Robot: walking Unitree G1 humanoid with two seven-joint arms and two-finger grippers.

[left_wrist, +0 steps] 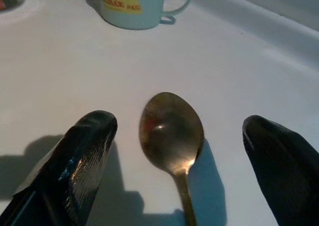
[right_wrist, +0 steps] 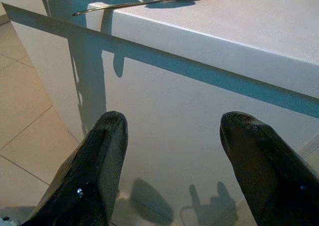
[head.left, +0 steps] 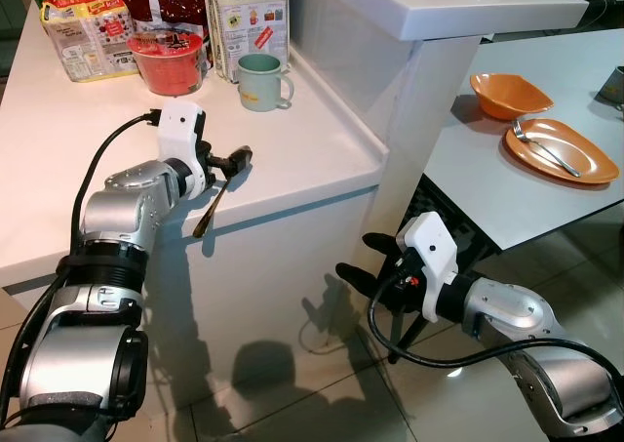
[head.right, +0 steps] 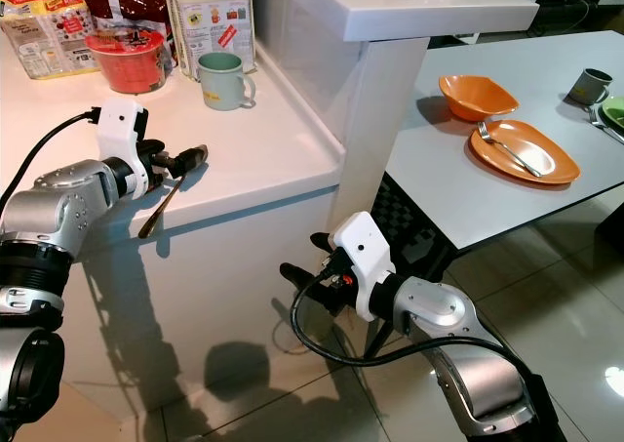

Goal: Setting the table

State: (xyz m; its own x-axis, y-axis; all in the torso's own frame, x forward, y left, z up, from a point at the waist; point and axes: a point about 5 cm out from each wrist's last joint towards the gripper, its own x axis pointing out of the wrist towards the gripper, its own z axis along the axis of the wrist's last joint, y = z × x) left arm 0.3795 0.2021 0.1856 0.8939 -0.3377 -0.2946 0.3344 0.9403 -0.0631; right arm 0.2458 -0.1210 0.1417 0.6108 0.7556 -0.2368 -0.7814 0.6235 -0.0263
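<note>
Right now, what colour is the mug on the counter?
Pale green mug, clearest in the left eye view.

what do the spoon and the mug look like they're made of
Spoon: likely metal with a brass or gold-toned polished finish, judging by its bright glints and reflections. Mug: pale green, smooth and opaque with a soft sheen, perhaps glazed ceramic or enamel; the pictures leave that open.

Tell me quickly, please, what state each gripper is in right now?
Left gripper: open, fingers either side of the spoon on the counter, not gripping it.
Right gripper: open, holding nothing, low in front of the counter.
</note>
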